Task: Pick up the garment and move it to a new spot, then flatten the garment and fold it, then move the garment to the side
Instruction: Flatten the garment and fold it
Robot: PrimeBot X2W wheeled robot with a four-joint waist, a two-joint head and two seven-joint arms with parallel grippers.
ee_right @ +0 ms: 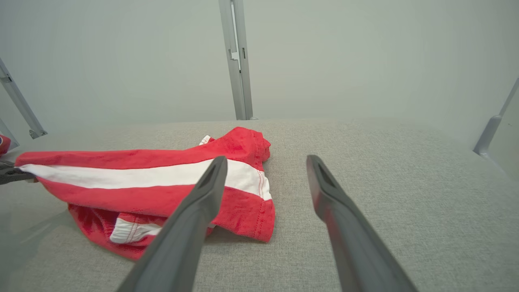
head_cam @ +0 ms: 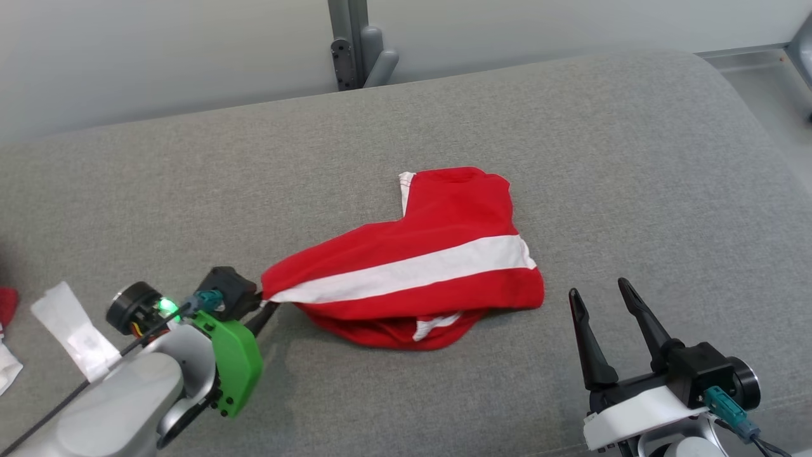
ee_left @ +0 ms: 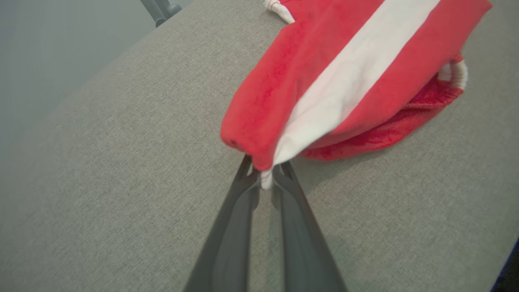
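Your left gripper (ee_left: 265, 172) pinches the left corner of the garment (head_cam: 444, 216); your right gripper (head_cam: 599, 291) stands spread wide near its right hem, grey cushion (head_cam: 634, 158) stretching broad around.

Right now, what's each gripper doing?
Left gripper: shut on a corner of the red garment.
Right gripper: open, holding nothing.

Black left gripper (ee_left: 265, 172) wears a green, perhaps plastic, wrist cover (head_cam: 231, 362); black right gripper (head_cam: 599, 287), a teal plug (head_cam: 723, 406).
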